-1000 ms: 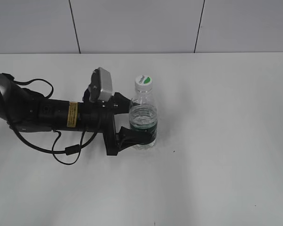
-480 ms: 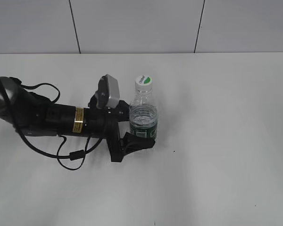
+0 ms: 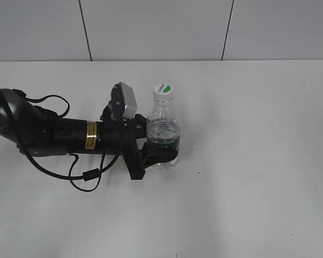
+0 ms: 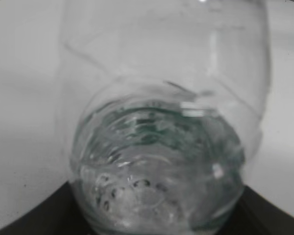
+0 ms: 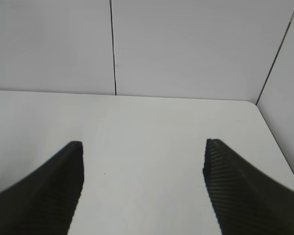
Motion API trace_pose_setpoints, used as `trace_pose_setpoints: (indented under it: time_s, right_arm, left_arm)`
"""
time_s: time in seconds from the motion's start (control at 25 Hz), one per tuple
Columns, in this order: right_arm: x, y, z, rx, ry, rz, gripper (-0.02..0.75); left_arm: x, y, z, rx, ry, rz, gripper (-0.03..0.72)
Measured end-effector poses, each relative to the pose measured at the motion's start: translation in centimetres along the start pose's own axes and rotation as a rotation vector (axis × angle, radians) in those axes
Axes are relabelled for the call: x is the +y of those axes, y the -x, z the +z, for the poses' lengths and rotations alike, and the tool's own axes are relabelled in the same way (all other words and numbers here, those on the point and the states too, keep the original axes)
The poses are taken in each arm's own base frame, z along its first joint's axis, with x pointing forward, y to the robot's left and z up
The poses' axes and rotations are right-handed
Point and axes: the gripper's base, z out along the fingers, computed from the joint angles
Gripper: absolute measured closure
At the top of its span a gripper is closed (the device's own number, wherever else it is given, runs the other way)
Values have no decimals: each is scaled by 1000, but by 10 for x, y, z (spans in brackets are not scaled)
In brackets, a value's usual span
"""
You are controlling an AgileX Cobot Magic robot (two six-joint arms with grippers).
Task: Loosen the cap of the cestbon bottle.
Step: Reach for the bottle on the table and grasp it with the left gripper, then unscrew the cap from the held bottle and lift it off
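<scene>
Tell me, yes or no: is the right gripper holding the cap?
No: in the right wrist view the right gripper is open over bare table, while the cap sits on the cestbon bottle, untouched.

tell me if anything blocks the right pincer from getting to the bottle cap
Nothing visible does. The cap sits exposed on top of the cestbon bottle; the left pincer holds the body lower down. The right pincer is open over bare table.

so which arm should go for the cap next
Probably the right. The left gripper is closed around the cestbon bottle at its label band, holding it upright, so it is busy. The right gripper is open and empty, and the cap is exposed on top.
</scene>
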Motion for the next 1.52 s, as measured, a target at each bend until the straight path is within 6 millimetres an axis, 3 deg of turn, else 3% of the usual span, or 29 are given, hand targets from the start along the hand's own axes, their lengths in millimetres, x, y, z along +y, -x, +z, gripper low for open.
trace_pose_setpoints:
  time_s: [0.36, 0.6, 0.96, 1.52]
  right_arm:
    - [0, 0, 0, 19, 2, 1, 157]
    - [-2, 15, 11, 135, 10, 1, 169]
    - [-4, 39, 45, 450, 36, 6, 263]
    - [2, 57, 111, 915, 170, 14, 274]
  left_arm:
    - [0, 0, 0, -3, -1, -2, 274]
    - [0, 0, 0, -4, -2, -2, 274]
    - [0, 0, 0, -5, -1, -3, 274]
    - [0, 0, 0, -5, -2, -2, 274]
